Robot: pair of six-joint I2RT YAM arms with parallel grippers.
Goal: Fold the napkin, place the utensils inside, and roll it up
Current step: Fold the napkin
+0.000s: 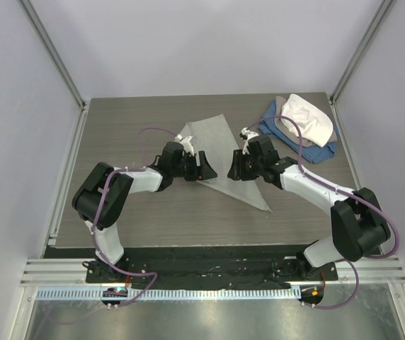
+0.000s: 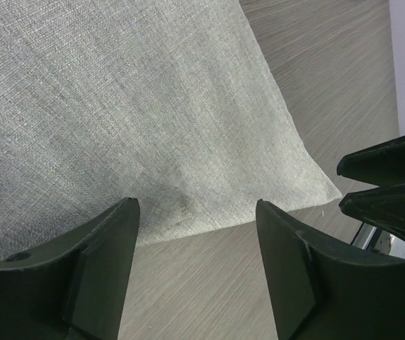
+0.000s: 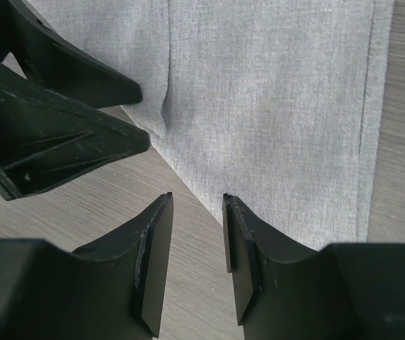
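Over the napkin [image 2: 117, 106], left end effector [image 2: 195, 205] hangs released; right end effector [image 3: 197, 198] narrowly parted, grasping nothing.

You're on a napkin [image 2: 153, 106] of matt grey cloth with a fine, slightly rough weave. Table [image 2: 330, 71]: matt wood grain, smooth. Left gripper [image 2: 195, 205]: matt black plastic.

Both arms reach forward from their bases and bend inward at the elbows, so the left gripper [image 1: 201, 168] and the right gripper [image 1: 236, 166] point at each other, tips close but apart, both angled low. The left fingers [image 2: 110, 241] stand wide apart and empty, while the right fingers [image 3: 153, 241] are parted by only a narrow gap, gripping nothing
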